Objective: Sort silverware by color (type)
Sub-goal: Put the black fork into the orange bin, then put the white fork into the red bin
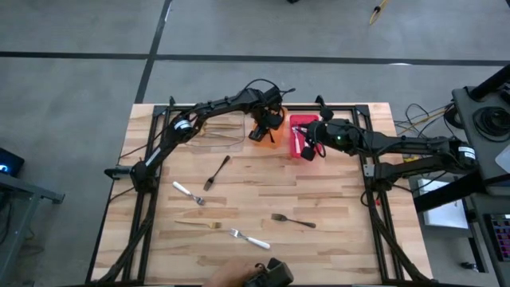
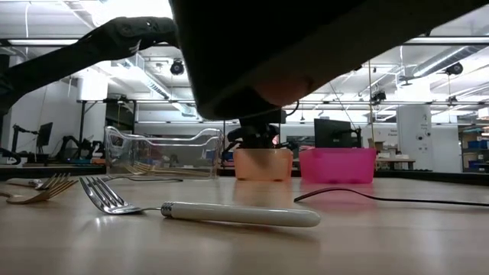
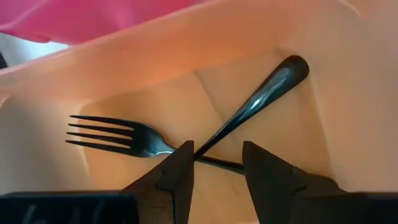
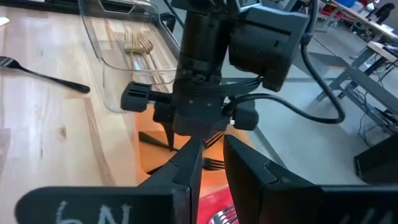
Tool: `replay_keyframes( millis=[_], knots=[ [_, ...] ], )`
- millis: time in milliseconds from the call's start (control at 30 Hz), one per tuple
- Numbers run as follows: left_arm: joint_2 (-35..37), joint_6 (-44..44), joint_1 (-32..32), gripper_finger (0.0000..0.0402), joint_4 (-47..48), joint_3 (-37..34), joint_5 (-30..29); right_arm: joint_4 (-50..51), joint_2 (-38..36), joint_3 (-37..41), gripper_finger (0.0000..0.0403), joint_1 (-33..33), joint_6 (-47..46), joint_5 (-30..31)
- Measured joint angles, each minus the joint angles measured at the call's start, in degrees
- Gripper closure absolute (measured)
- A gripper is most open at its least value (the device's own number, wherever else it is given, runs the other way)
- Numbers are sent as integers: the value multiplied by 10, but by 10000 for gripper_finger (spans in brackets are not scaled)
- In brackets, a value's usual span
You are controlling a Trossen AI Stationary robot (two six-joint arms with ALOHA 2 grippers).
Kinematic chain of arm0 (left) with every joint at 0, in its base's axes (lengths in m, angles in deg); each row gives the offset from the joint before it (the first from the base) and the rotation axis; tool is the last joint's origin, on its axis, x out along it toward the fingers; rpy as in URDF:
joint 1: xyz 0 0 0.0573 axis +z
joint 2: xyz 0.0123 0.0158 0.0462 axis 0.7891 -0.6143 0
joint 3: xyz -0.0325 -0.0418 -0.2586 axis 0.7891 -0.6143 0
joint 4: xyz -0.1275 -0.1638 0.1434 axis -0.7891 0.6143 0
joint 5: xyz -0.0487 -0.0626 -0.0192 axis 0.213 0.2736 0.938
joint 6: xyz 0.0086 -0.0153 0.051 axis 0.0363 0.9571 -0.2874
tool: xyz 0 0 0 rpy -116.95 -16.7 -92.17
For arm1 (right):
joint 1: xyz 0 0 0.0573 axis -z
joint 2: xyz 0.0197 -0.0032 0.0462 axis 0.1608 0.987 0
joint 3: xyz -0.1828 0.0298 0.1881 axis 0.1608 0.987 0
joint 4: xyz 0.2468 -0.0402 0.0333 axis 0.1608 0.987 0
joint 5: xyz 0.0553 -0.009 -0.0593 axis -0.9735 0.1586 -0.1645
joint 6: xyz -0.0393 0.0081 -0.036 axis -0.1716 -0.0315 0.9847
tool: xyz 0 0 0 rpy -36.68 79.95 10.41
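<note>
Near edge of the table [image 1: 335,255], about 6 o'clock: white-handled fork [image 1: 249,239] lying flat, tines toward 9. Just beside it toward 9, a gold fork [image 1: 201,225]. A black fork [image 1: 293,220] sits slightly farther in, toward 4 o'clock from table centre.

Mid-table, left of centre: a second white-handled fork [image 1: 188,194], and a second black fork [image 1: 216,172] lying diagonally just past it.

Far edge, 12 o'clock, three bins in a row: clear bin [image 1: 215,134] at 11 with gold forks [image 4: 138,43] in it; orange bin [image 1: 268,137] in the middle; red bin [image 1: 301,137] just beside it toward 1, with shiny silverware inside.

Left tool [image 3: 214,167] is down inside the orange bin, fingers [image 3: 180,171] narrowly apart, holding nothing. Directly past its tips: two black pieces crossed on the bin floor, a fork [image 3: 118,134] and a handle [image 3: 261,93] lying over it.

Right tool [image 4: 212,158] hangs over the red bin, fingers a narrow gap apart, nothing between them, pointed at the left arm's wrist.
</note>
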State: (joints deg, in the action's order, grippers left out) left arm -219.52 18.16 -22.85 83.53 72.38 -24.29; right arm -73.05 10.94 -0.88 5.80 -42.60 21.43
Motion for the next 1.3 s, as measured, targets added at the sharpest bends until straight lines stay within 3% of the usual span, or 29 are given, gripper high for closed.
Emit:
replay_keyframes(
  millis=[267, 467, 633, 833, 1033, 1133, 1300],
  knots=[
    [0, 1, 0, 284, -4, 3, 4, -1, 0, 0, 344, 0, 0, 0],
    [14, 65, 4, 291, 35, 95, 74, -37, 0, 0, 344, 0, -12, 0],
    [110, 106, 23, 313, -4, 48, 113, -64, -1, 0, 344, -1, -83, -1],
    [203, 210, 36, 326, 26, 23, 172, -49, 1, 0, 344, -3, -215, -37],
    [314, 279, 35, 326, 25, -101, 188, -47, 1, 0, 344, -29, -271, -166],
    [379, 291, 26, 326, -1, -205, 211, -50, 1, 0, 344, -57, -283, -170],
    [489, 338, -4, 326, -133, -389, 219, -56, 1, 0, 344, -91, -315, -166]
  ],
)
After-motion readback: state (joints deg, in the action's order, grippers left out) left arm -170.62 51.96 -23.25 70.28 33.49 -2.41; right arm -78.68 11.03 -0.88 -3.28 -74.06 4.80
